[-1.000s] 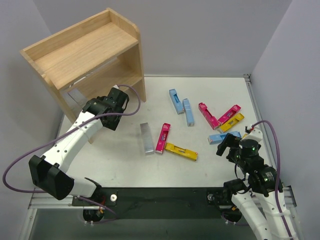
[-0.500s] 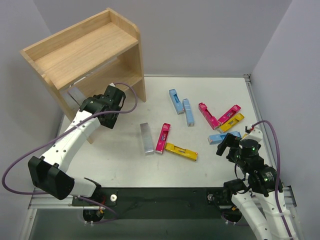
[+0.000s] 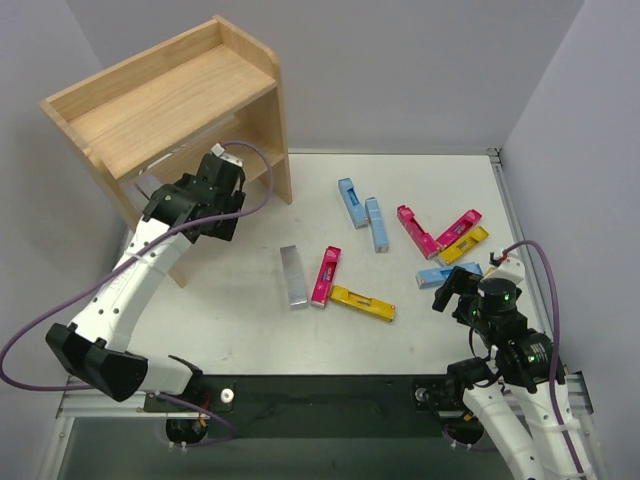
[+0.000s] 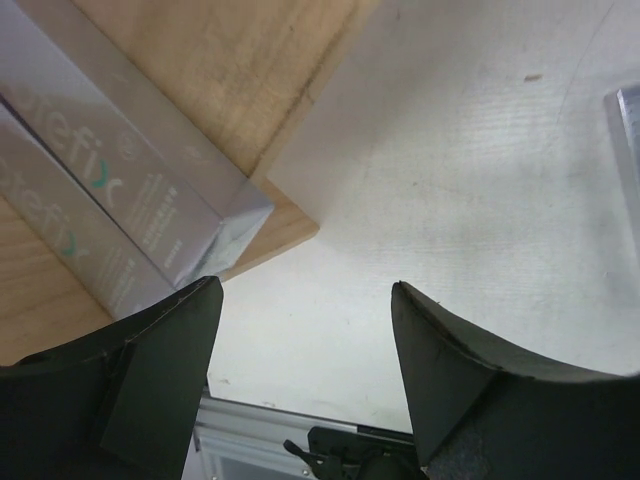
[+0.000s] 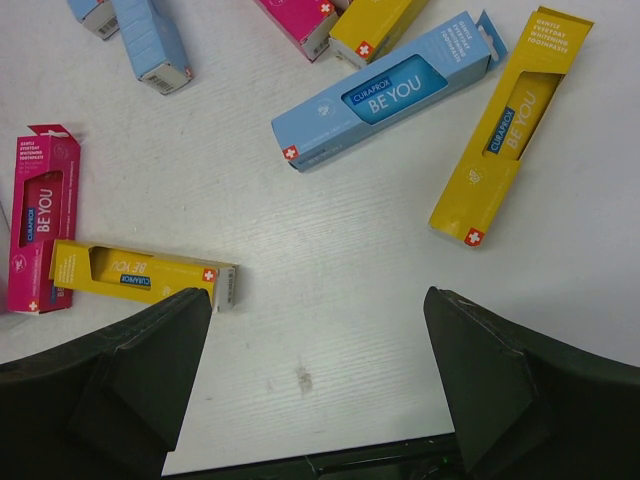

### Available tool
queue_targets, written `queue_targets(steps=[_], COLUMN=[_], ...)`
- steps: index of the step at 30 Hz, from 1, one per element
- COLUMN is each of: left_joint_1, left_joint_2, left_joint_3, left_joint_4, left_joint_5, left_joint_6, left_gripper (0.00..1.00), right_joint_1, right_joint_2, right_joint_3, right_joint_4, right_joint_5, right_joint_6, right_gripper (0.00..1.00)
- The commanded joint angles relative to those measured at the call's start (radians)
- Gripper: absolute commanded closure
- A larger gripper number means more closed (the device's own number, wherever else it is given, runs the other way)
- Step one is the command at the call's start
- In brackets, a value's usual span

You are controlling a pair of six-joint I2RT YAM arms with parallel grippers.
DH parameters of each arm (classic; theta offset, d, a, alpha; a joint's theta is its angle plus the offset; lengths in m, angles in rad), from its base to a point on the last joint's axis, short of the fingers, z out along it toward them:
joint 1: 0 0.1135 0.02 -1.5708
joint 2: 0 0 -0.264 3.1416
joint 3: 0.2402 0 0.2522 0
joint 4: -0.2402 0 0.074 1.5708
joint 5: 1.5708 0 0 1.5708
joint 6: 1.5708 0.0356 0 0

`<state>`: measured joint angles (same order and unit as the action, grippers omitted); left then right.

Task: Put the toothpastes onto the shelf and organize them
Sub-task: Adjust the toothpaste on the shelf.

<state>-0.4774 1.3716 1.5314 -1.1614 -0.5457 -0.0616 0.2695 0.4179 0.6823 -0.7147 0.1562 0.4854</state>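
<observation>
Two silver toothpastes (image 4: 130, 170) lie side by side on the shelf (image 3: 170, 100) lower tier; left gripper (image 4: 305, 300) just beside them, jaws spread, empty; loose cartons (image 3: 326, 275) scattered on table (image 3: 240, 300); right gripper (image 5: 320, 300) above those, spread, empty.

A white desk (image 3: 250, 330) with a faint grain lies under everything, with a small dark smudge (image 5: 303, 378) on it. Plain grey walls (image 3: 400, 70) stand behind and at both sides. A black strip (image 3: 320, 390) and a silver rail (image 4: 250, 425) line its near edge.
</observation>
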Motion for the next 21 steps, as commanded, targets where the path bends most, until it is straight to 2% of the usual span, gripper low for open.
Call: queue_targets(steps=[1,6,11,15,16,19,21], left_joint_1=[-0.01,-0.012,-0.017,-0.012,-0.01,0.011,0.031], left_joint_2=[0.044,0.168,0.236,0.25,0.251,0.259,0.274], left_joint_3=[0.122,0.213,0.182,0.081,0.037,-0.02,-0.031], left_joint_4=[0.026,0.074,0.291,0.544,0.656,0.814,0.844], left_joint_5=[-0.1,-0.316,-0.509,-0.597,-0.609,-0.617,-0.617], left_joint_6=[-0.034,0.012,0.27,0.503,0.599,0.736,0.772], left_gripper=[0.21,0.21,0.21,0.22,0.22,0.22,0.22], right_joint_1=[0.005,0.005,0.005,0.005,0.005,0.005,0.005], right_joint_2=[0.016,0.006,-0.001,-0.005,-0.008,-0.007,-0.008], right_joint_3=[-0.007,-0.007,-0.007,-0.009,-0.009,-0.009,-0.007], right_joint_4=[0.011,0.011,0.011,0.011,0.011,0.011,0.011], right_joint_5=[0.005,0.009,0.014,0.019,0.016,0.016,0.016], right_joint_6=[-0.01,-0.007,-0.007,-0.004,-0.004,-0.004,-0.005], right_gripper=[0.07,0.07,0.07,0.07,0.07,0.07,0.07])
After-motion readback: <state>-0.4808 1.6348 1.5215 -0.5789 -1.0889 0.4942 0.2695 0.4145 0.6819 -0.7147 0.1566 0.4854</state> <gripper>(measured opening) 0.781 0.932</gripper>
